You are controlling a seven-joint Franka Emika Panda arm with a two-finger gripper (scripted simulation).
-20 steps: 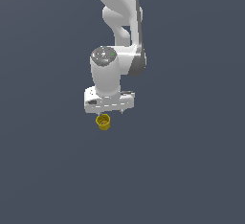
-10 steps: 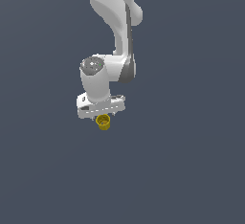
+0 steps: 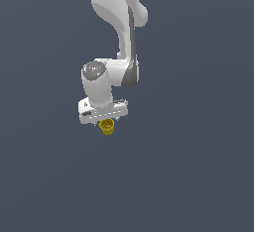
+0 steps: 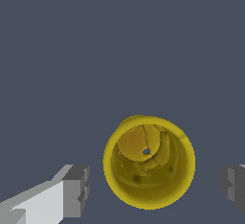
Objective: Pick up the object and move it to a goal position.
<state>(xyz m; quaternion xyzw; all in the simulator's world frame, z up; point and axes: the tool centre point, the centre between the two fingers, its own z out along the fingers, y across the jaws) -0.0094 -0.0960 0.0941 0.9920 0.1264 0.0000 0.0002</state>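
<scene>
Hovering just above the small yellow hollow cup (image 3: 107,126), the white gripper (image 4: 152,189) stands wide, its grey fingers (image 4: 76,190) clear of the rim on either side.

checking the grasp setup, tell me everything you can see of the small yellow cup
The small yellow cup-like cylinder is a hollow, open-topped shape with a rounded rim and mottled inner walls; a tiny dark spot marks its floor. It stands upright on the plain dark grey surface, directly under the white gripper. In the wrist view it sits between the grey fingertip pads, clear gaps either side, nothing touching it.
</scene>
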